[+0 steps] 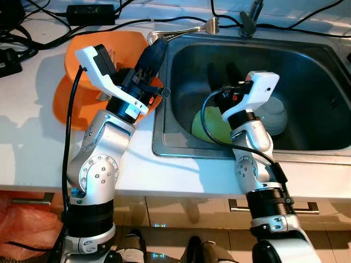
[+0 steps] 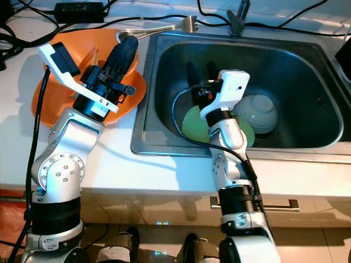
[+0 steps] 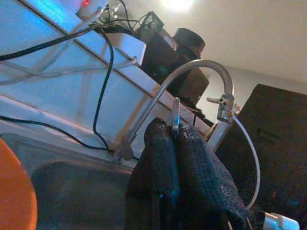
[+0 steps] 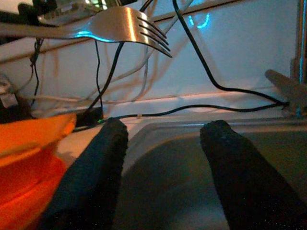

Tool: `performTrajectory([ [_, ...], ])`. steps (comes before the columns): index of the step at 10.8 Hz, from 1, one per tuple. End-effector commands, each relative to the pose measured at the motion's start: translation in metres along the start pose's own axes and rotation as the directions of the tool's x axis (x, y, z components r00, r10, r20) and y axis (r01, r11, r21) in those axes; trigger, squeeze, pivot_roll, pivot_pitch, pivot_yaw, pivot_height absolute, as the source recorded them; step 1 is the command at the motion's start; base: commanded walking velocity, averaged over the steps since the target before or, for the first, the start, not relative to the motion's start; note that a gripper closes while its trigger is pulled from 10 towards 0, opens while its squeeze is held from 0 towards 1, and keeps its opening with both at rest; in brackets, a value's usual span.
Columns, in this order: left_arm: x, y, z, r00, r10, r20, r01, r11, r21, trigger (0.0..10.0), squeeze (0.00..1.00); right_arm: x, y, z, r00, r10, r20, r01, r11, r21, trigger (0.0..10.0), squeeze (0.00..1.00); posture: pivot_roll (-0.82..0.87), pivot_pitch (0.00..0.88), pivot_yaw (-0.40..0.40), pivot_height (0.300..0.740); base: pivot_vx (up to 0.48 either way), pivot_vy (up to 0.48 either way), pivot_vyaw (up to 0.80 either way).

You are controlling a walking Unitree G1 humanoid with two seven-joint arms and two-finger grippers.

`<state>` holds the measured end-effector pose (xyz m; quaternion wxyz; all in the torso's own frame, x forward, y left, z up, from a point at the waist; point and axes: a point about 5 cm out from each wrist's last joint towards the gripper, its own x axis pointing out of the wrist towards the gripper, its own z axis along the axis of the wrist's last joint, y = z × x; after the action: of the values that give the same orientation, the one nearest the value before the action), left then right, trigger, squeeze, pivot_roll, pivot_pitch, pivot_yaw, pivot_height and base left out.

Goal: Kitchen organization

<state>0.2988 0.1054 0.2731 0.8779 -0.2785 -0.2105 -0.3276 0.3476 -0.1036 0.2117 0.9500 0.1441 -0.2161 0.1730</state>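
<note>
Left eye view: left pincer [image 1: 155, 50] clamps a fork [image 1: 186, 30] over the sink's [image 1: 307, 150] left rim; right pincer [image 1: 225, 74] hangs wide apart inside; green plate [image 1: 208, 127] and bowl [image 1: 272, 115] await, so organizing looks barely begun.

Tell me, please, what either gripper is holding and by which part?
The left gripper pinches the fork by its handle end; the right gripper, open in the sink, holds nothing.

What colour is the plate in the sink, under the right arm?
The plate is light green, clearest in the right eye view, partly covered by the right gripper.
</note>
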Motion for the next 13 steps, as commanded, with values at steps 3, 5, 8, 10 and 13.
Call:
performTrajectory([
  [3,0.001,-0.008,0.000,0.999,-0.034,0.002,0.034,0.999,-0.001,10.0,0.00,-0.006,-0.005,-0.003,0.999,-0.036,-0.012,0.037,0.987,0.154,10.0,0.75,0.18,0.202,-0.038,0.740,0.000,0.000,0.00],
  [5,0.002,-0.008,0.000,0.999,-0.035,0.003,0.035,0.999,-0.006,10.0,0.00,-0.004,-0.012,0.002,0.992,-0.122,0.004,0.103,0.853,0.512,10.0,0.00,0.18,0.202,-0.038,0.740,0.000,0.000,0.00],
  [8,0.002,-0.009,-0.003,0.999,-0.036,-0.005,0.036,0.999,-0.016,10.0,0.00,-0.005,-0.017,0.004,0.988,-0.156,0.016,0.099,0.701,0.706,10.0,0.00,0.18,0.202,-0.037,0.740,0.000,0.000,0.00],
  [10,0.003,-0.011,-0.004,0.999,-0.045,-0.008,0.045,0.999,-0.023,10.0,0.00,-0.002,-0.015,0.016,0.989,-0.142,0.037,0.069,0.671,0.738,10.0,0.00,0.17,0.202,-0.036,0.740,0.000,0.000,0.00],
  [13,0.005,-0.015,-0.007,0.998,-0.056,-0.007,0.056,0.998,-0.042,10.0,0.00,0.009,-0.002,0.043,0.990,-0.086,0.116,-0.029,0.668,0.744,10.0,0.00,0.17,0.203,-0.039,0.740,0.000,0.000,0.00],
])
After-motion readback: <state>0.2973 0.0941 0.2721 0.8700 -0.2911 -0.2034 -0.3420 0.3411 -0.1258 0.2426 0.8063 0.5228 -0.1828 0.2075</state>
